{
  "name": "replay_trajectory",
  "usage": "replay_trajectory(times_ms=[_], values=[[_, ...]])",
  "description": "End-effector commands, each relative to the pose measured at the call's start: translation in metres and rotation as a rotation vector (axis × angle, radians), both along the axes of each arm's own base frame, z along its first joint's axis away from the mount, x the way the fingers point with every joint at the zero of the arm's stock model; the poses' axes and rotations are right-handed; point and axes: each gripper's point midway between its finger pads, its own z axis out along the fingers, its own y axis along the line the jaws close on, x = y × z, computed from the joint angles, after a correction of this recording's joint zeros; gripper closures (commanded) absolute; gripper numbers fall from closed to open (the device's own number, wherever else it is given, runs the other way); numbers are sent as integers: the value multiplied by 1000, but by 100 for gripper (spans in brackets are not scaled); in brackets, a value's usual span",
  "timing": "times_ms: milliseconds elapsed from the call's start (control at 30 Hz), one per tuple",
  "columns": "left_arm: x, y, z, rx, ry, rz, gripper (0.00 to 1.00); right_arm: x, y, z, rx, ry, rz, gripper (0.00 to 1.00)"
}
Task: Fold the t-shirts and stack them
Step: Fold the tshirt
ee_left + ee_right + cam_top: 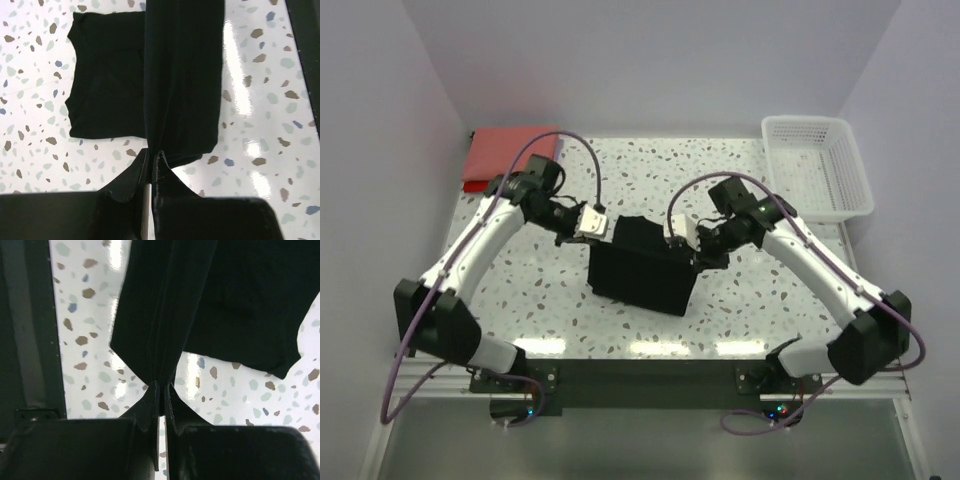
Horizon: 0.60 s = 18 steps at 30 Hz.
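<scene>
Black t-shirt (640,275), soft matte cloth in smooth folds, pinched tight by left hand (151,156) and right hand (160,387).

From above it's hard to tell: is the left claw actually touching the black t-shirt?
Touching. The left wrist view shows the left claw pinched shut on a gathered edge of the black t-shirt.
</scene>
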Motion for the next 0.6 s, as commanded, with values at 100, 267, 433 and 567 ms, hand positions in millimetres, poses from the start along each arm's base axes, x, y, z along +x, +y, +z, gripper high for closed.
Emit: replay_trajectory(times_ms=[100, 267, 433, 567], values=[[90, -12, -35, 49, 55, 51, 100, 66, -16, -28, -55, 102, -66, 100], [153, -16, -62, 46, 79, 85, 100, 114, -6, -66, -95, 158, -78, 100], [196, -12, -121, 104, 130, 128, 100, 151, 5, -120, -133, 262, -147, 100], [193, -12, -151, 121, 204, 139, 100, 169, 9, -143, -155, 278, -160, 100]])
